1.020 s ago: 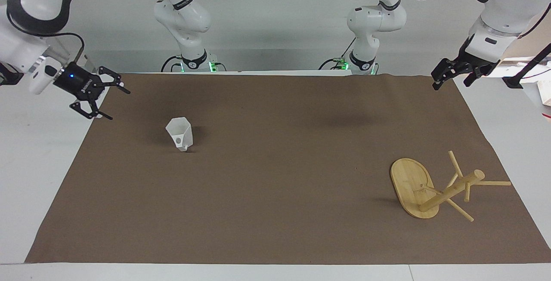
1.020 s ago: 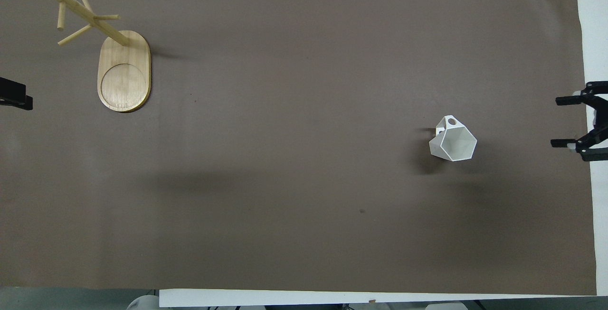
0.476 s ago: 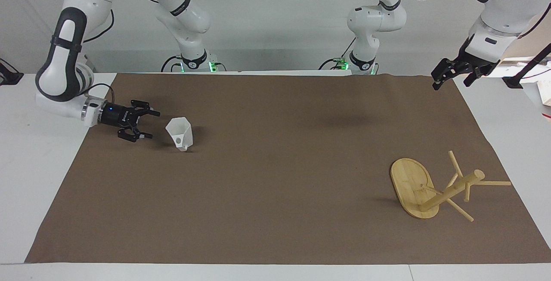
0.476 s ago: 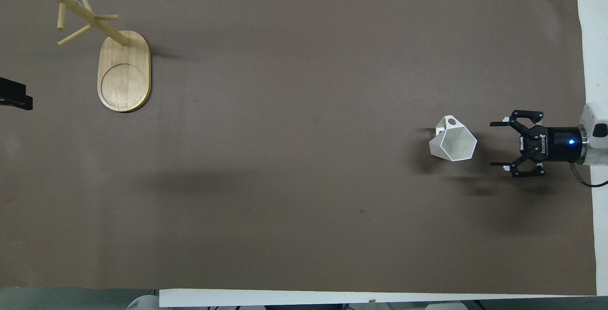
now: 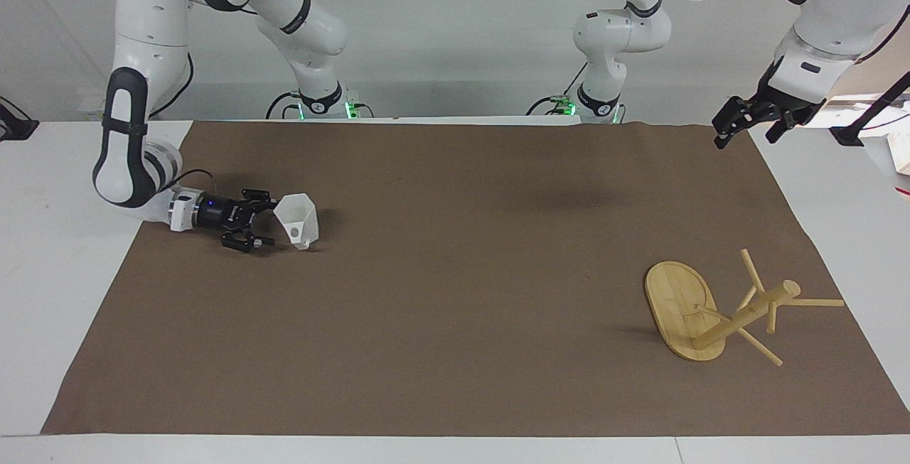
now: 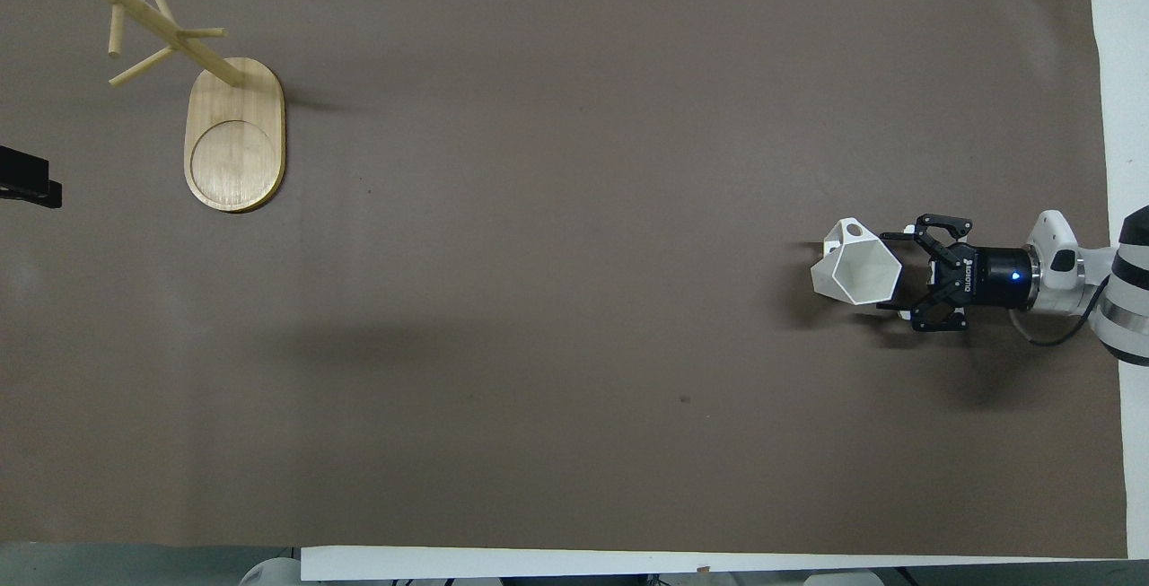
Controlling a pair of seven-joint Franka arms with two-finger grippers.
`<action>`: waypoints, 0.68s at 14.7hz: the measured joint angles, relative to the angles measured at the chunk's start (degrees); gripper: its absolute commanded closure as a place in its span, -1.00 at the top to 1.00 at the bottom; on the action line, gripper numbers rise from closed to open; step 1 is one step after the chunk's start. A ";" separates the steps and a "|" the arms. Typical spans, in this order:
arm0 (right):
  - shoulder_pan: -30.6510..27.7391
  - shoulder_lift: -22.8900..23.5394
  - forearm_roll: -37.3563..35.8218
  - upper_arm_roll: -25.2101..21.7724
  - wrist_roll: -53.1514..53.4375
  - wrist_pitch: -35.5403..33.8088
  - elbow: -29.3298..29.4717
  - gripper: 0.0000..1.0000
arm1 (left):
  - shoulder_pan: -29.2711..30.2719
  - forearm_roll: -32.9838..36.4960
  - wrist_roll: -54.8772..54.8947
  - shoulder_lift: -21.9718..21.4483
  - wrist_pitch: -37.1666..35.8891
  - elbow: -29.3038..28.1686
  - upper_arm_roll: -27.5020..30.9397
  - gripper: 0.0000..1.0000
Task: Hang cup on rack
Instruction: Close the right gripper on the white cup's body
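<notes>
In the facing view you are looking at the right gripper [image 5: 264, 223] lying low over the brown mat [image 5: 455, 350] at the right arm's end of the table, its fingers spread wide and reaching level toward the cup [image 5: 298, 220]; they are sitting right at the cup's side, clamping nothing, and you cannot tell whether a tip is touching it. The cup is standing upright on the mat, its handle pointing away from the robots. The rack [image 5: 718, 311] is standing at the left arm's end, farther from the robots than the cup, empty of cups. The left gripper [image 5: 743, 126] is waiting in the air over the mat's corner near the left arm's base; its fingers are parted. In the overhead view you are seeing the right gripper [image 6: 893, 270] with open fingers bracketing the cup's [image 6: 855, 261] rim edge, one to each side. The rack's [image 6: 234, 137] oval base is resting flat on the mat [image 6: 574, 389], well apart from the cup, and only a dark tip of the left gripper [image 6: 29, 184] is showing at the frame edge.
</notes>
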 measured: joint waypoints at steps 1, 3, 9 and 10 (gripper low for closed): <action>0.02 -0.03 0.00 0.05 -0.13 -0.15 0.07 1.00 | 0.00 0.00 0.00 0.00 0.00 0.00 0.00 1.00; 0.47 -0.03 0.18 0.14 -0.22 -0.25 0.05 1.00 | 0.00 0.00 0.00 0.00 0.00 0.00 0.00 1.00; 3.96 -0.03 0.59 0.15 -0.23 -0.10 -0.01 1.00 | 0.00 0.07 -0.01 0.00 0.02 0.00 0.00 1.00; 4.15 -0.03 0.59 0.15 -0.24 -0.06 -0.08 1.00 | 0.00 0.07 -0.01 0.00 0.02 0.00 0.00 0.99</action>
